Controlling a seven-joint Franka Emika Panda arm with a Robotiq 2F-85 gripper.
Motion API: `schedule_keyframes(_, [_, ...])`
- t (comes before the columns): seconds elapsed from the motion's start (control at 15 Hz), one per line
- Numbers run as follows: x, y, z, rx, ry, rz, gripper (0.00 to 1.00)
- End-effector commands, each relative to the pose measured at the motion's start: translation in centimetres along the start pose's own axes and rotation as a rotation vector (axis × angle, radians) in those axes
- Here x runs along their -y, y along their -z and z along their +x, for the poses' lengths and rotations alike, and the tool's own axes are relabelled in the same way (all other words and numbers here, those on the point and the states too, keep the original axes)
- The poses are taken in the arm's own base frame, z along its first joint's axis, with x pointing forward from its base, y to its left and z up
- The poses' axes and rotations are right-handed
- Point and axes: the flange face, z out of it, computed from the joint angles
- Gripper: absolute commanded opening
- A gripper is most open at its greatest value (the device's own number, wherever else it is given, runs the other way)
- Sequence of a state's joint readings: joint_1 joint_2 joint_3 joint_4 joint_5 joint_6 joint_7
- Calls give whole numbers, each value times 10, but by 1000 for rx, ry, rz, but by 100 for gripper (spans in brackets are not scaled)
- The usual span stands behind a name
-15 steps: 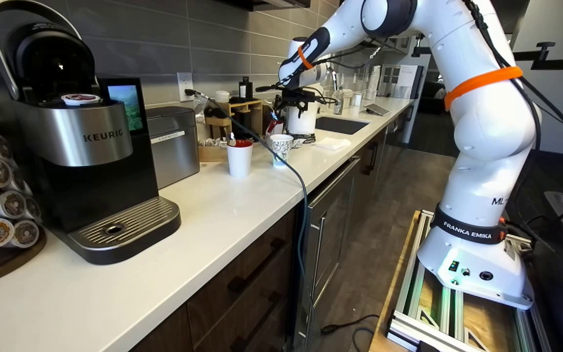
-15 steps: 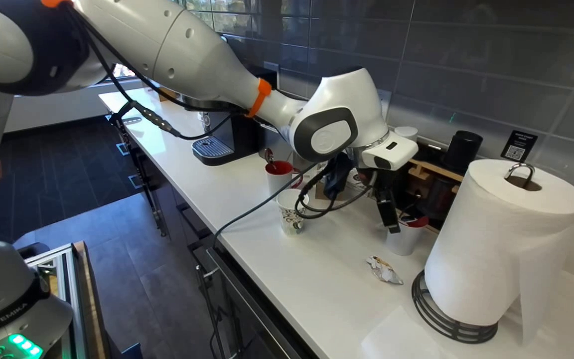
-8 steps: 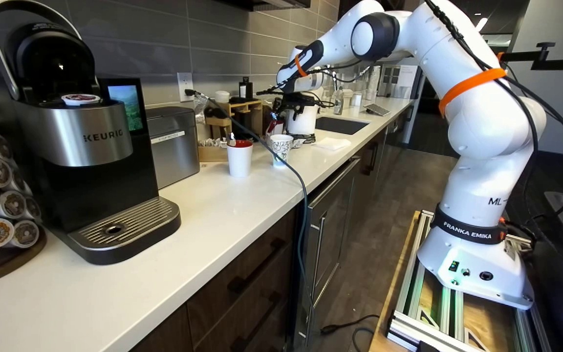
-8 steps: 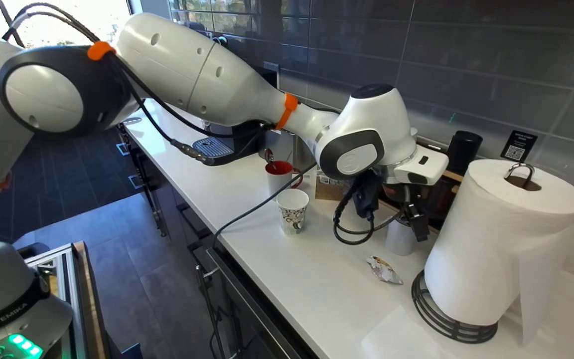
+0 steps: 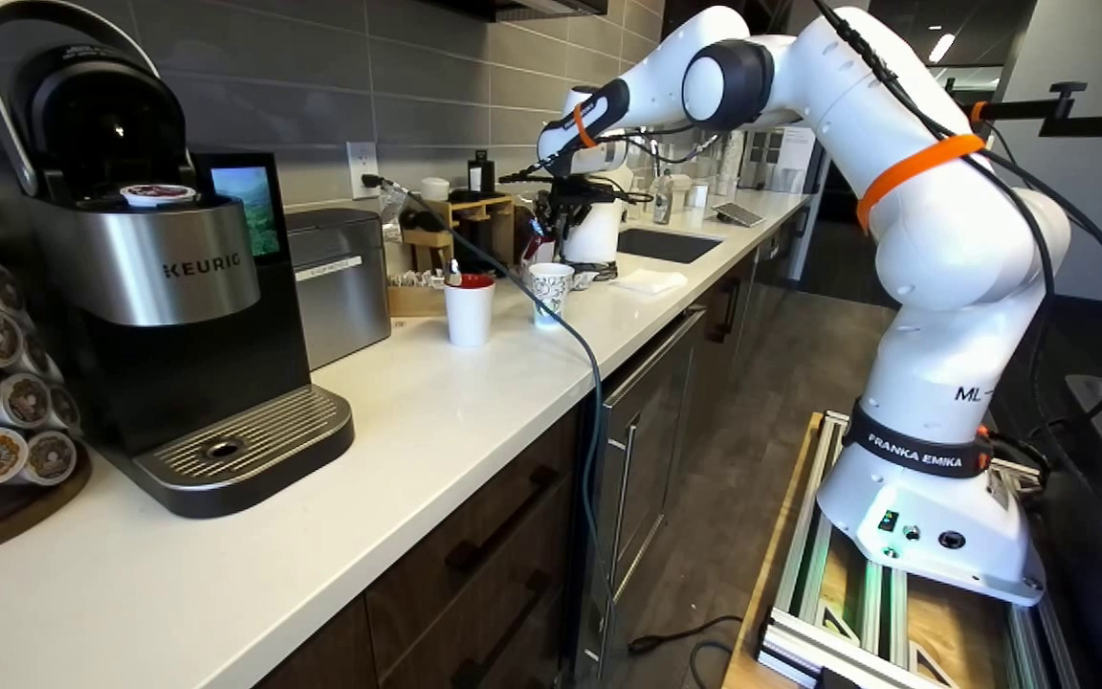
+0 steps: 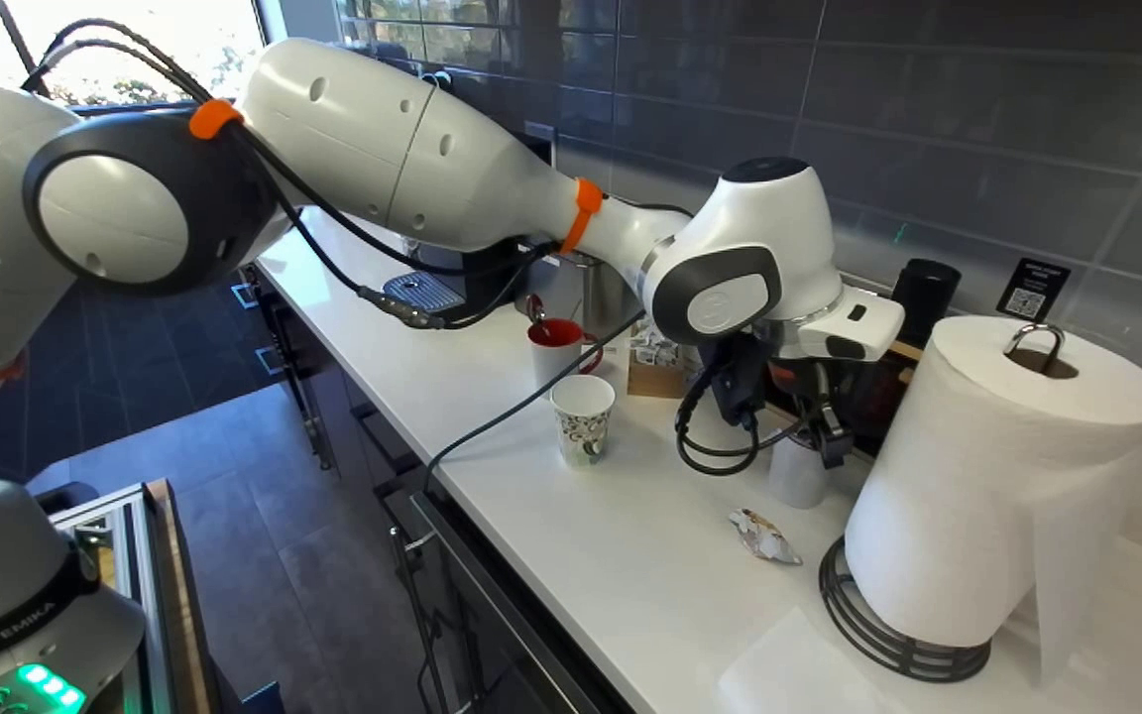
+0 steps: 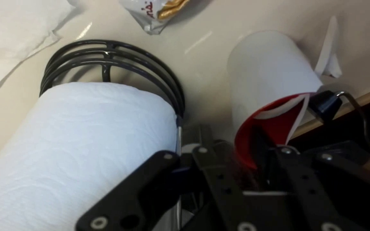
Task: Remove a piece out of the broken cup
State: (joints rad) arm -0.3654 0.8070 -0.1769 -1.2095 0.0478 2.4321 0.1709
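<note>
The broken cup [image 7: 268, 69], white outside and red inside, has its mouth towards me in the wrist view. A white-edged piece [image 7: 281, 109] shows at its mouth; I cannot tell whether it is loose or part of the wall. My gripper [image 7: 230, 138] has its jaws apart, one finger reaching into the mouth, the other outside by the paper towel roll; the near rim lies between them. In an exterior view the gripper [image 6: 834, 438] hangs over the cup [image 6: 797, 476] and covers its mouth. A white fragment [image 7: 328, 54] lies beside the cup.
The paper towel roll [image 6: 1037, 506] on its black wire stand is close beside the gripper. A crumpled wrapper [image 6: 764, 537] lies before the cup, with a wooden organizer [image 5: 486, 215] behind. A patterned paper cup [image 6: 583, 426] and a white-and-red mug [image 5: 470, 311] stand farther along.
The arm has shifted towards the towel roll and the broken cup, then slowed. The cup's mouth, visible a second ago in an exterior view, is now behind the gripper.
</note>
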Motion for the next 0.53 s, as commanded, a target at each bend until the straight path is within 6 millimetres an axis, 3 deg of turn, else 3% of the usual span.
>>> schedule_keyframes(0.0, [9,-4,-5,49,10,2,24])
schedule_keyframes(0.07, [11,-5,-7,60,11,-2,29])
schedule_keyframes(0.2, [15,-7,-9,76,11,-6,26])
schedule_keyframes(0.27, [17,-8,-10,77,8,-8,8])
schedule_keyframes(0.47, [18,-8,-10,79,5,-11,0])
